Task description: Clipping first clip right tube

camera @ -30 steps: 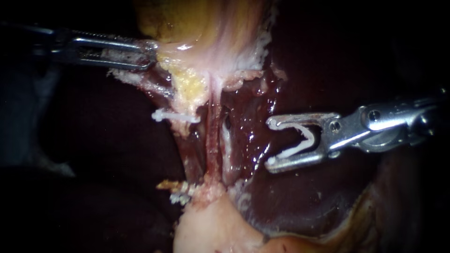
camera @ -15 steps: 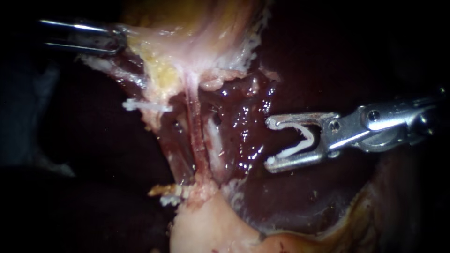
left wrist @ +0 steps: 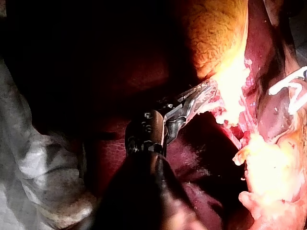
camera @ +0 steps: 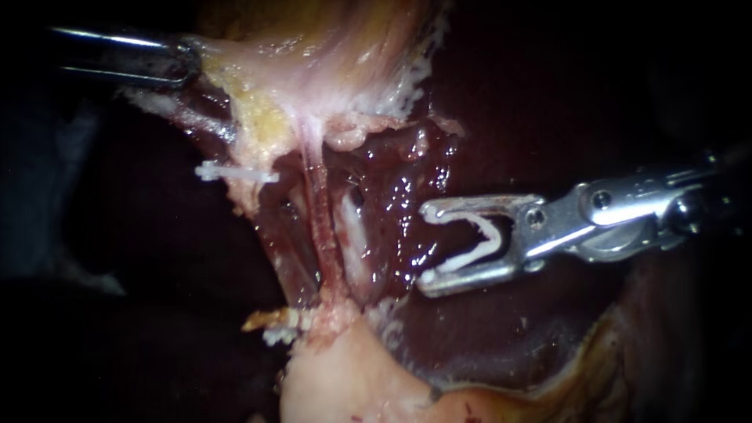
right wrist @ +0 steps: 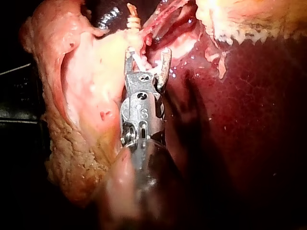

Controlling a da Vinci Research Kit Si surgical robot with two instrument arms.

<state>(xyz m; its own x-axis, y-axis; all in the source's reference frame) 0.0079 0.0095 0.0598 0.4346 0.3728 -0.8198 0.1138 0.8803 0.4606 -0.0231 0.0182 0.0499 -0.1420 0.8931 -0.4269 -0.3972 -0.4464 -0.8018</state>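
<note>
My left instrument (camera: 176, 66) comes in at the upper left, its jaws shut on the pale yellowish gallbladder (camera: 313, 70) edge; the left wrist view shows the same hold (left wrist: 201, 98). Below hang a reddish tube (camera: 323, 231) and, right of it, a whitish tube (camera: 354, 243). My right instrument (camera: 427, 247) sits just right of them, apart from both. Its jaws stand wide, with an open white clip (camera: 479, 243) seated between them and touching both. In the right wrist view its tips (right wrist: 147, 52) point at the stretched strands.
A closed white clip (camera: 235, 172) sits across the tissue left of the reddish tube. Dark wet liver (camera: 501, 337) lies behind and below. A pale lump of tissue (camera: 345, 384) sits at the tubes' lower end, with small white bits (camera: 282, 325) beside it.
My left instrument has pulled the gallbladder edge to the left, dragging the tubes and the placed clip along. My right instrument has moved left, closer to the tubes, its jaws unchanged.
</note>
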